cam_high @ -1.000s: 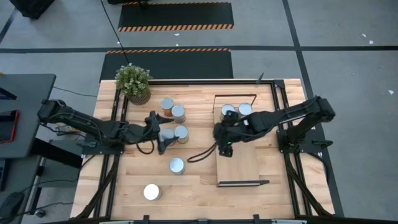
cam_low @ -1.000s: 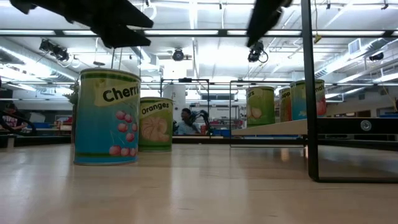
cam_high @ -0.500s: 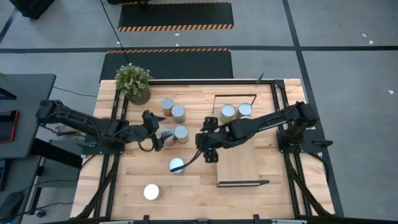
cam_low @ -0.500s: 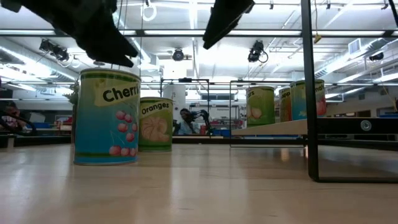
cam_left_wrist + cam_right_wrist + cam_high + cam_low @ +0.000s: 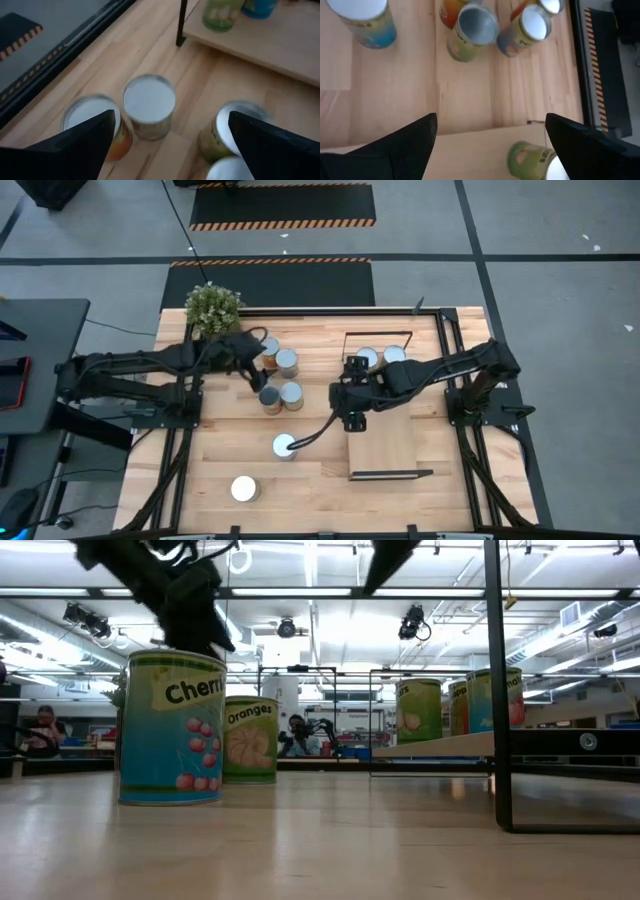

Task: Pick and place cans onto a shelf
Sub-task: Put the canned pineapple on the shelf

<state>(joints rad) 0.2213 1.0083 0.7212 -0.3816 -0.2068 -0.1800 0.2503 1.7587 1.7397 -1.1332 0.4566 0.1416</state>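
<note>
I see my left gripper (image 5: 250, 367) wide open above the cans (image 5: 279, 379); my right gripper (image 5: 352, 408), also wide, is beside the shelf (image 5: 385, 442).

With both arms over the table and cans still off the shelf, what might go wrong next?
1. The left gripper, jaws open, hangs over a tight cluster of cans; closing on one may topple its neighbours.
2. The right gripper sits at the shelf edge; swinging back, the arm might sweep the three shelved cans.
</note>
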